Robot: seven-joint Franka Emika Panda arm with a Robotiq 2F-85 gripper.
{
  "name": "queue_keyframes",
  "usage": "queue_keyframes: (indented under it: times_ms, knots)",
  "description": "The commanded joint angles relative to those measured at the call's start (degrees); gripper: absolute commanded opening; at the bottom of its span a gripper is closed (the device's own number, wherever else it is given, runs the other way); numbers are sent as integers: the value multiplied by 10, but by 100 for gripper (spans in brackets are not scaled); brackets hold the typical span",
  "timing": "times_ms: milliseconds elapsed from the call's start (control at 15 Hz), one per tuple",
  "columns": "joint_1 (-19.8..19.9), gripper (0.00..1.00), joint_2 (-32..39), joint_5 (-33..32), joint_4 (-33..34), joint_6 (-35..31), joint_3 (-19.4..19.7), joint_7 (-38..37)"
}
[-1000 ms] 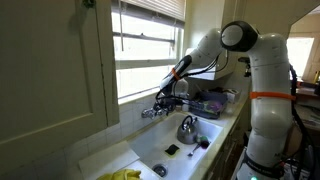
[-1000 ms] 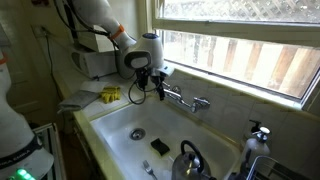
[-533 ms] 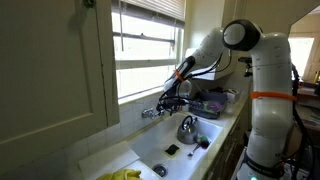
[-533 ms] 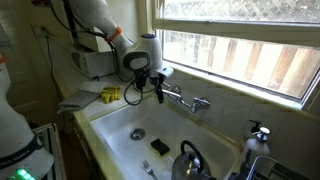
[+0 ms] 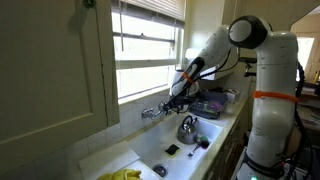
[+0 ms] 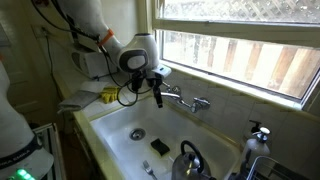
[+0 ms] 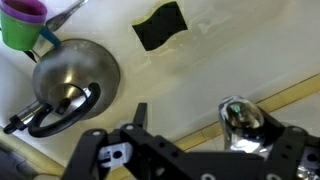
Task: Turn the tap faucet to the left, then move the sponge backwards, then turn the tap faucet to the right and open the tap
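My claw [image 6: 157, 95] hangs at the left end of the tap faucet [image 6: 188, 99] in an exterior view, with the spout reaching right along the far wall of the sink [image 6: 215, 135]. In the wrist view the jaws are spread wide and clamp nothing. The tap's chrome top sits between them, closer to one finger, and I cannot tell if it touches. The black sponge [image 6: 160, 147] lies flat on the sink floor, right of the drain [image 6: 137, 132] and just left of the kettle [image 6: 190, 160].
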State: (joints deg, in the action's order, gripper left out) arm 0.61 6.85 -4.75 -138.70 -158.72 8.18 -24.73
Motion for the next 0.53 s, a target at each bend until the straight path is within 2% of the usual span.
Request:
queue_keyframes:
  times_ms: [0, 467]
  knots:
    - [5, 100, -25, -66, -44, -14, 24, -37]
    - [9, 100, -36, -132, -59, -28, 35, -82]
